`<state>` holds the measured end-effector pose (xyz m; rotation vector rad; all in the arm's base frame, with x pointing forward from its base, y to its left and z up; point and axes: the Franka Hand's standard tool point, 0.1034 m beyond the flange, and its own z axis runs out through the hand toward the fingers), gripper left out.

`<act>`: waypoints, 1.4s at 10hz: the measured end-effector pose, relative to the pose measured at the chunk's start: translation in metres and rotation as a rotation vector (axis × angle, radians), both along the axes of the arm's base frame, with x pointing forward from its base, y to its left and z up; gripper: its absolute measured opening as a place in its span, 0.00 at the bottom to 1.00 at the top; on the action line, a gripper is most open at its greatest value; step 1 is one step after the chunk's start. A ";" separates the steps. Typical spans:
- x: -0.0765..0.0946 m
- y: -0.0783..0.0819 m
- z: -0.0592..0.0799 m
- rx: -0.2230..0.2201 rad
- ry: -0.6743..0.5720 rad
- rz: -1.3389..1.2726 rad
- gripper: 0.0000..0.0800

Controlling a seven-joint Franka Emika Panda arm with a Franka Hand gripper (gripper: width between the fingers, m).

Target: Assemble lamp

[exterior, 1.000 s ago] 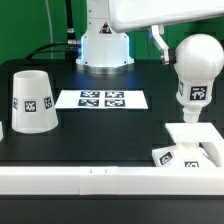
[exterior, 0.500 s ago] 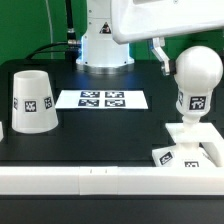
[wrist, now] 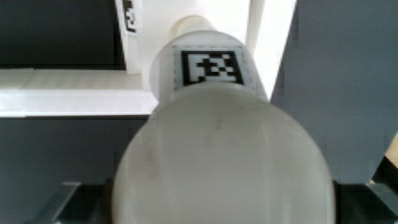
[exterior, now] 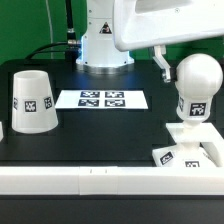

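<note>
White plastic parts number three, all carrying black-and-white square tags [exterior: 30,103] without legible text: one shade [exterior: 28,82] at 9 o'clock, one base [exterior: 212,150] at 4 o'clock, and one bulb [exterior: 198,78] at 3 o'clock, long axis vertical, head up, neck down at the base, clamped in the gripper [wrist: 222,203].

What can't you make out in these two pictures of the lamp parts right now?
- Whether the bulb has its neck seated in the base: too small in the exterior view, and in the wrist view the bulb itself hides the joint.
- A white thing: cut off by the exterior view's left edge.
</note>
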<state>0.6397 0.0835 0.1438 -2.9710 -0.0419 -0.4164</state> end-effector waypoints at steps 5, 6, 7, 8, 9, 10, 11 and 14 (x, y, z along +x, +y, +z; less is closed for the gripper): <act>-0.003 -0.001 -0.006 -0.002 -0.001 -0.003 0.72; -0.003 -0.001 -0.007 -0.003 -0.010 -0.003 0.72; -0.002 0.000 -0.007 -0.006 -0.032 -0.005 0.72; -0.002 0.000 -0.006 -0.007 -0.045 -0.007 0.72; -0.002 0.000 -0.006 -0.007 -0.045 -0.007 0.73; -0.002 0.000 -0.006 -0.007 -0.045 -0.007 0.73; -0.002 0.000 -0.006 -0.007 -0.045 -0.007 0.85; -0.002 -0.001 -0.007 -0.007 -0.044 -0.007 0.87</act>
